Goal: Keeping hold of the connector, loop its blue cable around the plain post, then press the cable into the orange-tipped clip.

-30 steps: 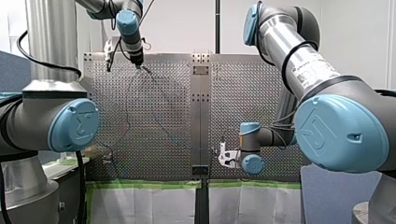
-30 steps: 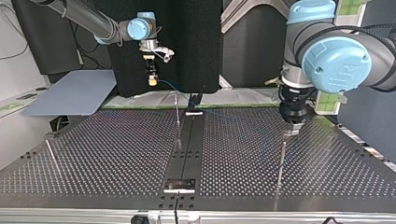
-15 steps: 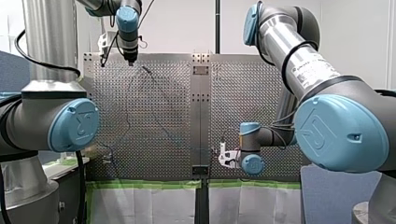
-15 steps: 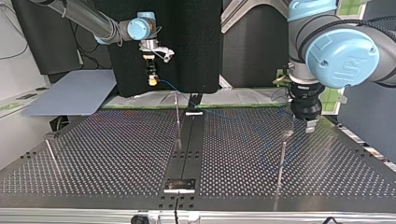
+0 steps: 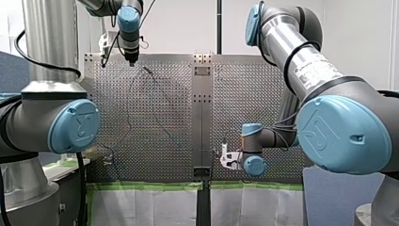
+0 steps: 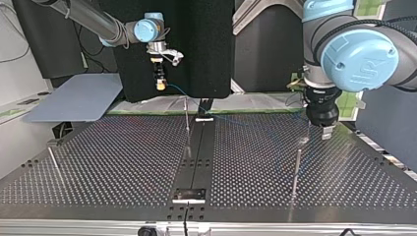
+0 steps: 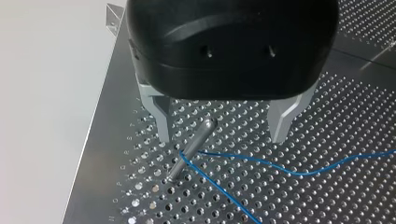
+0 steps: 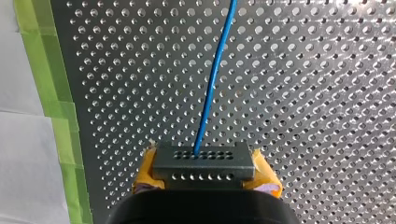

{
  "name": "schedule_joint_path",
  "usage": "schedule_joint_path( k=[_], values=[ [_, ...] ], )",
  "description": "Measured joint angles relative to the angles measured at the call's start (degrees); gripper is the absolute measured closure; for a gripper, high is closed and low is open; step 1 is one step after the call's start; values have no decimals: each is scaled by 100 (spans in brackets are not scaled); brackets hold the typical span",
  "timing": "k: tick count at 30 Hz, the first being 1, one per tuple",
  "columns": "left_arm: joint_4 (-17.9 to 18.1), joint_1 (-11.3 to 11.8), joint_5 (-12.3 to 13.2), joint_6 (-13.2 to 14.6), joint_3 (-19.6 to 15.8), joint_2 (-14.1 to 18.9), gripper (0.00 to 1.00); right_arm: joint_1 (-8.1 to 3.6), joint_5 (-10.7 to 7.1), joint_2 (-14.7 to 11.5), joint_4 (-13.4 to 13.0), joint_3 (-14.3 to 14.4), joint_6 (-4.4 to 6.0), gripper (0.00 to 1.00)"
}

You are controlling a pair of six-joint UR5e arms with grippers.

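In the right wrist view my right gripper (image 8: 204, 164) is shut on a dark, perforated connector (image 8: 222, 161), with a yellow pad on each side. The blue cable (image 8: 212, 79) leaves the connector and runs ahead over the table. In the left wrist view my left gripper (image 7: 223, 134) is open, its metal fingers (image 7: 161, 122) astride a plain metal post (image 7: 191, 149) without touching it. The cable (image 7: 261, 163) bends around that post. In the top view my left gripper (image 6: 325, 133) hangs just beyond the post (image 6: 296, 169), and my right gripper (image 6: 160, 87) is raised at the far edge.
Two more thin posts stand on the perforated table (image 6: 123, 162), one near the middle (image 6: 187, 123) and one at the top view's left (image 6: 54, 164). Green tape (image 8: 46, 93) lines the table edge beside my right gripper. A grey board (image 6: 74, 101) lies off the table at the top view's left.
My left gripper has lifted off the cable at the post and moved to the top view's right. My right gripper has stayed put with the connector.
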Motion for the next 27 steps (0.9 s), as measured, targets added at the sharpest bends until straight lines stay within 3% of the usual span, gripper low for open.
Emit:
schedule_joint_path(
  k=[4, 10, 20, 27],
  values=[
    [76, -16, 80, 130, 0, -2, 1, 1, 2, 0, -4, -1, 0, 100],
    [331, -79, 397, 466, 11, -8, 1, 2, 5, 0, -12, -3, 6, 100],
    [820, -370, 923, 1018, 169, -159, 1, 18, 8, 0, -27, -7, 24, 100],
    [1117, -710, 768, 1391, 486, -512, 1, 33, 8, 0, -16, -18, 36, 100]
  ],
)
